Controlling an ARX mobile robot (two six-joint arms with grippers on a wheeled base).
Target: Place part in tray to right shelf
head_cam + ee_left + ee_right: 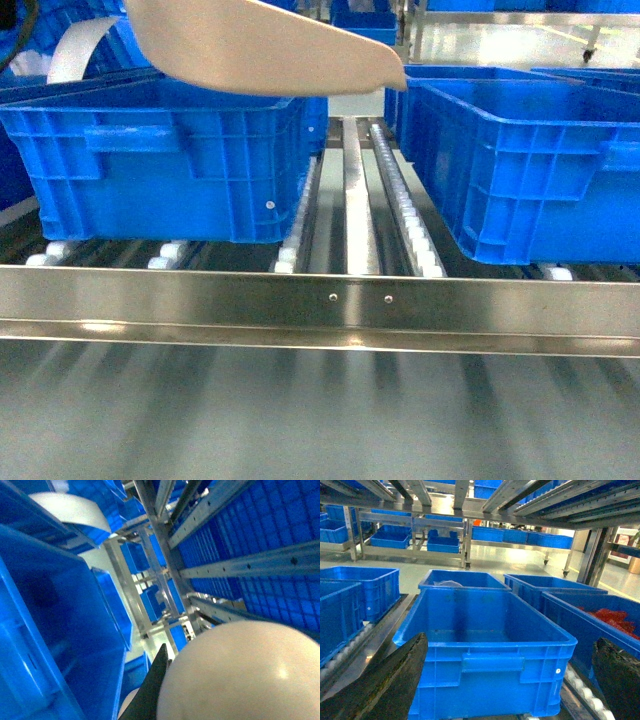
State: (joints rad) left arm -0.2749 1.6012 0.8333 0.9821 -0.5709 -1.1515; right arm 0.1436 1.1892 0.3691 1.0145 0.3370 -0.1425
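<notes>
- The stainless-steel rack with a shiny front rail [320, 305] and white roller tracks [405, 205] fills the head view, rail running straight across the bottom.
- Two big blue ribbed plastic crates sit on those rollers: left crate [165, 165] and right crate [520, 170], with a bare lane of rollers and steel strip between them.
- The right wrist view looks down into an open blue crate [485, 630] that looks empty; a neighbouring crate on the far right has some red stuff [610, 616] in it. More blue crates sit on racks further back.
- The beige-pink plastic dustpan-style scoop [265, 45] hangs up top in the head view, above the left crate, its tip reaching toward the gap between the crates. In the left wrist view its rounded pale body [240, 675] blocks the lower right.
- Right gripper [510, 680]: dark fingers [385, 685] spread wide apart, nothing between them.
- Left gripper: only one dark finger [152, 690] shows beside the scoop, but it's clamped on the scoop.
- Small blue jerrycan part: can't spot it in any view.
</notes>
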